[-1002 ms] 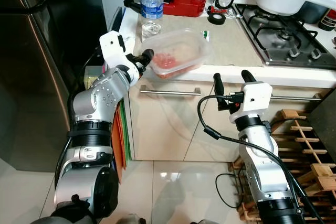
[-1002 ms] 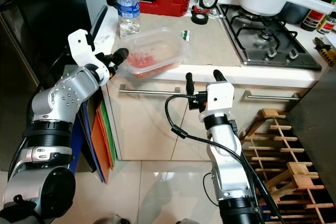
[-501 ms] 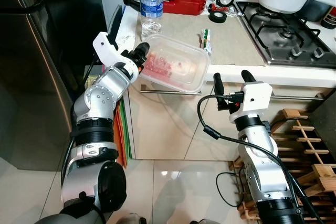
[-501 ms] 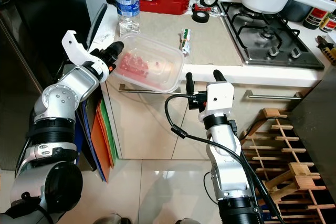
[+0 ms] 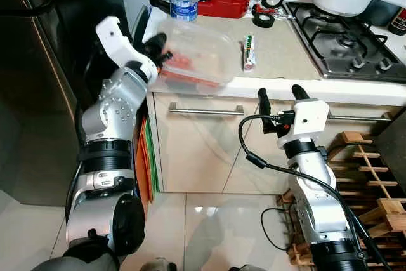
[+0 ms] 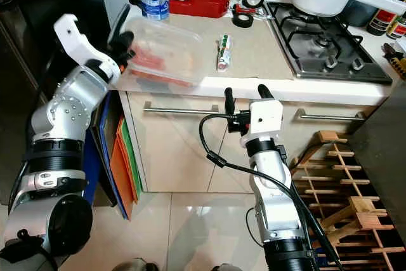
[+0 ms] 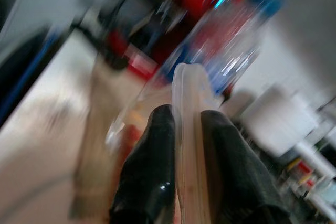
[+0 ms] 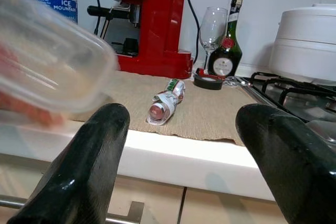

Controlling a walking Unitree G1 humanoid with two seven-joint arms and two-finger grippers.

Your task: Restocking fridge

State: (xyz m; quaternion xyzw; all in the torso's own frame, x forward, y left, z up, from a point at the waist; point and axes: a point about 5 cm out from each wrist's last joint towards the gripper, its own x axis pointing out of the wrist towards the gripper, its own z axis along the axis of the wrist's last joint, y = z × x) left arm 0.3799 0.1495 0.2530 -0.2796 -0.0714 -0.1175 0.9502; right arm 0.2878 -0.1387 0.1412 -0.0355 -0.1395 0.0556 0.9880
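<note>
Left wrist view: left gripper (image 7: 188, 129) pinching clear container (image 5: 196, 55).

Clear plastic container (image 5: 193, 58) with red food inside, tilted, held up above the counter's left end, its rim pinched between black fingers (image 7: 149, 166)

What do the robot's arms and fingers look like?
Both arms are silver metal with black bands and white blocks at the wrists. The left gripper and right gripper each have two long, rounded, shiny black fingers. A black cable loops along the right arm.
</note>
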